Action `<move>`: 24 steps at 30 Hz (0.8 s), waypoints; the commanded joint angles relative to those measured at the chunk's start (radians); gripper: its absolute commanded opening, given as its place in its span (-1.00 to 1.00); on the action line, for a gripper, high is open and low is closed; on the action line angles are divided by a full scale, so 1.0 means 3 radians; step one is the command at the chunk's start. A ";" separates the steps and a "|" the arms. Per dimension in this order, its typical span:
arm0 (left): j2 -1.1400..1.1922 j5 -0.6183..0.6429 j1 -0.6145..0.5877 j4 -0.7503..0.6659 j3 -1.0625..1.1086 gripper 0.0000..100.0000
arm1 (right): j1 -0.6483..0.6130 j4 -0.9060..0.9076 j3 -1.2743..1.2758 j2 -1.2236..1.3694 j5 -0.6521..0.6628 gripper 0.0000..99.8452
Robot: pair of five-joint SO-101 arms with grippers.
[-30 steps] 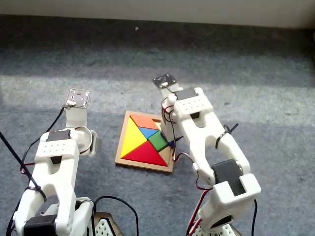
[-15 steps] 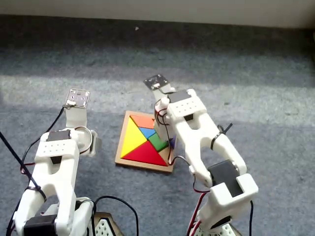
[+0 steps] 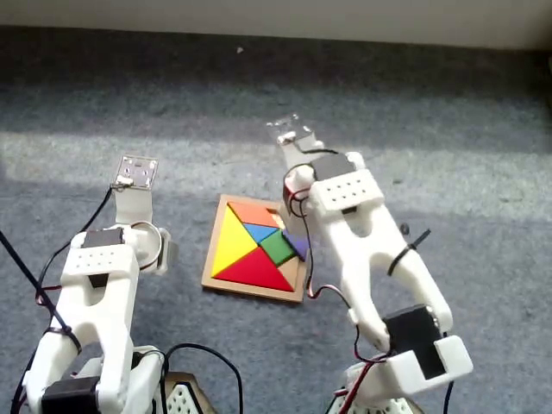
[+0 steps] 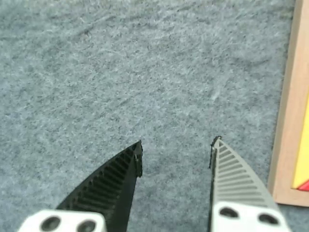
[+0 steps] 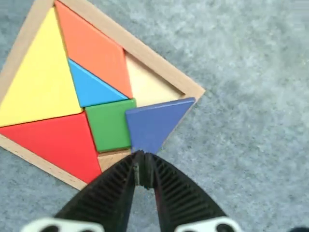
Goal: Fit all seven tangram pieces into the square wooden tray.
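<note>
While left tool [image 4: 177, 141] gapes empty beside tray [image 4: 282, 121], closed right tool [image 5: 143, 166] hovers above blue triangle [image 5: 154, 123] lying across tray rim

High view: right arm [image 3: 366, 250] hid the right rim of the wooden tray [image 3: 210, 261] and part of the blue triangle [image 3: 298, 247]. Left wrist view: tray cropped at frame edge. Right wrist view: two tray corners cropped.

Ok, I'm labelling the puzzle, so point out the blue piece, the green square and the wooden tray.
blue piece [image 5: 154, 123], right wrist view, middle of its top face.
green square [image 5: 108, 124], right wrist view, centre of its face.
wooden tray [image 5: 154, 63], right wrist view, bare rim beside the empty slot.
</note>
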 commanded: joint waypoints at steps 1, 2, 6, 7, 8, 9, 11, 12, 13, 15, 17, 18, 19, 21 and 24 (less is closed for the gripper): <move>-0.0064 0.0015 0.0008 -0.0041 -0.0023 -0.52 | 0.0176 -0.0043 0.0130 -0.0222 0.0102 -0.99; -0.0064 0.0015 0.0008 -0.0041 -0.0023 -0.52 | 0.0176 -0.0105 0.0212 -0.0182 0.0159 -0.99; -0.0064 0.0015 0.0008 -0.0046 -0.0023 -0.52 | 0.0161 -0.0320 0.0437 -0.0018 0.0266 -0.99; -0.0064 0.0015 0.0008 -0.0046 -0.0023 -0.52 | 0.0156 -0.0325 0.0458 0.0008 0.0317 -0.99; -0.0064 0.0015 0.0008 -0.0046 -0.0023 -0.52 | 0.0156 -0.0330 0.0458 0.0028 0.0343 -0.99; -0.0064 0.0015 0.0008 -0.0046 -0.0023 -0.52 | 0.0156 -0.0340 0.0458 0.0049 0.0353 -0.99; -0.0064 0.0015 0.0008 -0.0046 -0.0023 -0.52 | 0.0105 -0.0371 0.0468 0.0069 0.0363 -0.99; -0.0064 0.0015 0.0008 -0.0046 -0.0023 -0.52 | 0.0079 -0.0401 0.0473 0.0090 0.0363 -0.99; -0.0064 0.0015 0.0008 -0.0046 -0.0023 -0.52 | 0.0054 -0.0422 0.0478 0.0125 0.0363 -0.99; -0.0064 0.0015 0.0008 -0.0046 -0.0023 -0.52 | 0.0003 -0.0463 0.0478 0.0228 0.0363 -0.99; -0.0064 0.0015 0.0008 -0.0051 -0.0023 -0.52 | -0.0043 -0.0483 0.0463 0.0355 0.0363 -0.99; -0.0064 0.0015 0.0008 -0.0051 -0.0023 -0.52 | -0.0064 -0.0483 0.0463 0.0412 0.0363 -0.99; -0.0064 0.0015 0.0008 -0.0051 -0.0023 -0.52 | -0.0084 -0.0483 0.0458 0.0458 0.0363 -0.99; -0.0064 0.0015 0.0008 -0.0051 -0.0023 -0.52 | -0.0141 -0.0483 0.0453 0.0499 0.0353 -0.99; -0.0064 0.0015 0.0008 -0.0051 -0.0023 -0.52 | -0.0248 -0.0483 0.0401 0.0494 0.0348 -0.99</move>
